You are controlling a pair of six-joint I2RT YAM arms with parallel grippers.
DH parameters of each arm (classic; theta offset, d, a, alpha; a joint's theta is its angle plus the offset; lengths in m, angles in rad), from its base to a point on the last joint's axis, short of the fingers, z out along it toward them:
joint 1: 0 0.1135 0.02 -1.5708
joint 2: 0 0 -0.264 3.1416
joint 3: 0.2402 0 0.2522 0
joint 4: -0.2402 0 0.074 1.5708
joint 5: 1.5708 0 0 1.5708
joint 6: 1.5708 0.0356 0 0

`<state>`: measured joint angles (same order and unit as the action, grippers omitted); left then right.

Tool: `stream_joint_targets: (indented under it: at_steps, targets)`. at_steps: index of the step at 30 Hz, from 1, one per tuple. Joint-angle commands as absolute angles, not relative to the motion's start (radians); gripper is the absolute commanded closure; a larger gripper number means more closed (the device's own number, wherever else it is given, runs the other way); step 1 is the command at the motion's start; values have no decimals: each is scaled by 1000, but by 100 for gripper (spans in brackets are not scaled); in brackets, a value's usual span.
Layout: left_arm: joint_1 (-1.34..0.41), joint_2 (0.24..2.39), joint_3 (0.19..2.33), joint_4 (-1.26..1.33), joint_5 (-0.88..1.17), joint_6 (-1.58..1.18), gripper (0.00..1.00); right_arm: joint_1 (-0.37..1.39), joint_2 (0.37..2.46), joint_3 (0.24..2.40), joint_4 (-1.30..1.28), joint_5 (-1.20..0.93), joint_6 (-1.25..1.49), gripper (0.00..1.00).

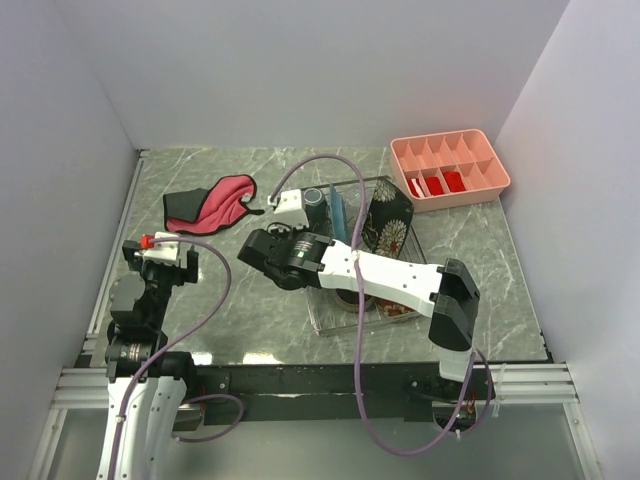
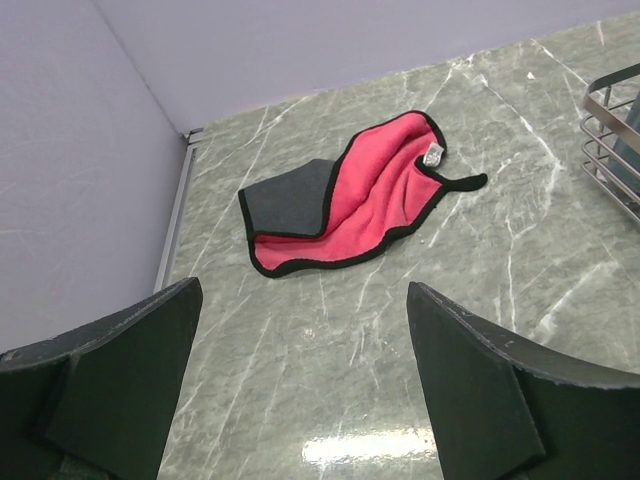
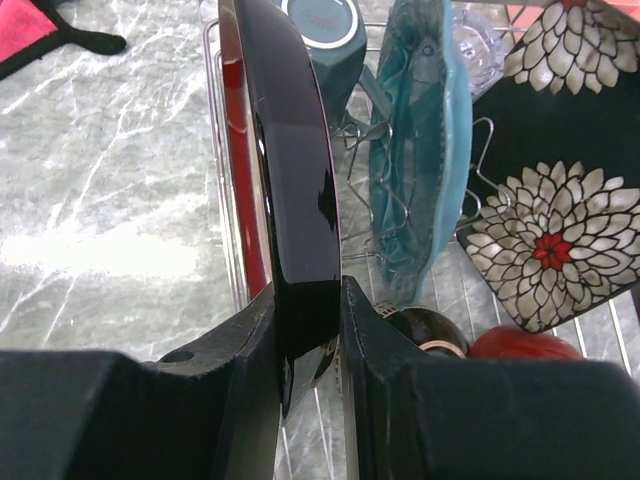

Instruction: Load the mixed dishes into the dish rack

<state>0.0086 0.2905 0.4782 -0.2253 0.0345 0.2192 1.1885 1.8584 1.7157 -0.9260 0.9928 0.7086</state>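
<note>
Right gripper (image 3: 305, 322): clenched on the rim of the black plate (image 3: 290, 190), one finger on each face. The plate stands on edge, upright, at the left side of the rack (image 1: 340, 328), just inside the left wire wall; whether its lower edge is seated on the wires cannot be told, as the fingers hide it. To its right in the rack, apart from it, the blue plate (image 3: 420, 150) also stands on edge. The mug (image 3: 325, 30) sits at the far end, between the two plates. The square plate (image 3: 560, 200) leans tilted on the right side, flowered face showing. The dark bowl (image 3: 425, 330) and red bowl (image 3: 510, 345) lie at the near end, partly hidden behind the fingers. Left gripper (image 2: 303, 330): released, jaws spread wide, grasping nothing, poised above bare table (image 1: 220, 300) at the left, well apart from the rack. Beyond it the cloth (image 2: 340, 200) lies crumpled on the table, left of the rack and not touching it. The tray (image 1: 450, 170) sits at the far right corner, beside the rack.
</note>
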Motion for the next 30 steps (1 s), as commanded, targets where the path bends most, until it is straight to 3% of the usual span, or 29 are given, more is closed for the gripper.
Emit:
stream_joint_targets:
  at_steps: [1, 4, 9, 10, 13, 30]
  targets:
    - [-18, 301, 495, -190, 5, 201, 11, 1189, 1934, 1732, -884, 793, 778, 80]
    - [-28, 307, 494, -189, 3, 199, 11, 1190, 1942, 1735, -861, 788, 738, 72]
    - [-32, 304, 499, -193, 3, 199, 10, 1192, 1924, 1709, -769, 807, 617, 40]
    - [-32, 304, 499, -195, 3, 199, 10, 1192, 1902, 1703, -756, 808, 565, 27]
    - [-34, 301, 497, -190, 3, 198, 10, 1189, 1838, 1684, -742, 816, 509, 16]
    - [-34, 278, 495, -167, 32, 221, 9, 1236, 1517, 1550, -644, 851, 278, 0]
